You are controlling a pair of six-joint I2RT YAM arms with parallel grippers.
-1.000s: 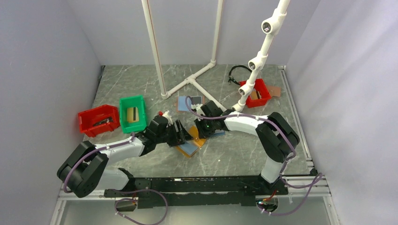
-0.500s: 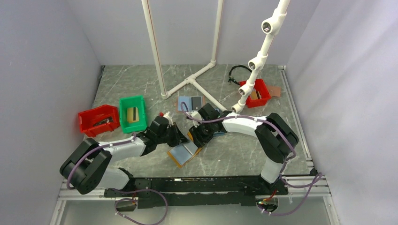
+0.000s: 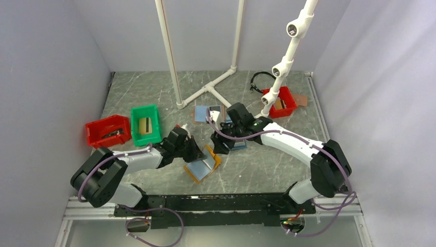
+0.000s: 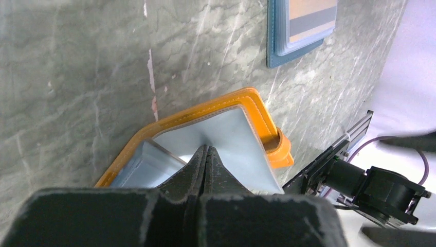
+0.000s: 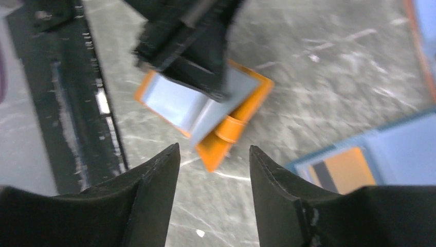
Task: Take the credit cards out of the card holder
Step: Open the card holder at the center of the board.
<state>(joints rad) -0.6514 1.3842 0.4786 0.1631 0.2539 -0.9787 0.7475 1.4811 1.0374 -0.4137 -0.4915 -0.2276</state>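
Note:
The card holder (image 3: pixel 201 168) lies open on the marble table, orange-brown at its edges and light blue inside. In the left wrist view my left gripper (image 4: pixel 206 148) is shut, its tips pinching the light blue inner flap of the card holder (image 4: pixel 239 135), which tents up toward them. My right gripper (image 5: pixel 213 148) hangs open above bare table just right of the card holder (image 5: pixel 248 102), touching nothing. From above, the left gripper (image 3: pixel 197 155) sits on the holder's left side and the right gripper (image 3: pixel 221 145) is apart from it. No credit cards show in the holder.
An all-blue holder with a tan and dark card (image 4: pixel 303 25) lies beside the right gripper, also in the right wrist view (image 5: pixel 355 162); another blue holder (image 3: pixel 207 112) is farther back. A green bin (image 3: pixel 145 135), two red bins (image 3: pixel 107 138) (image 3: pixel 291 101) and white pipe frame (image 3: pixel 205 90) stand behind.
My left gripper shut on the holder's flap and the holder shifted a little toward the near left. The right gripper opened, let go and rose.

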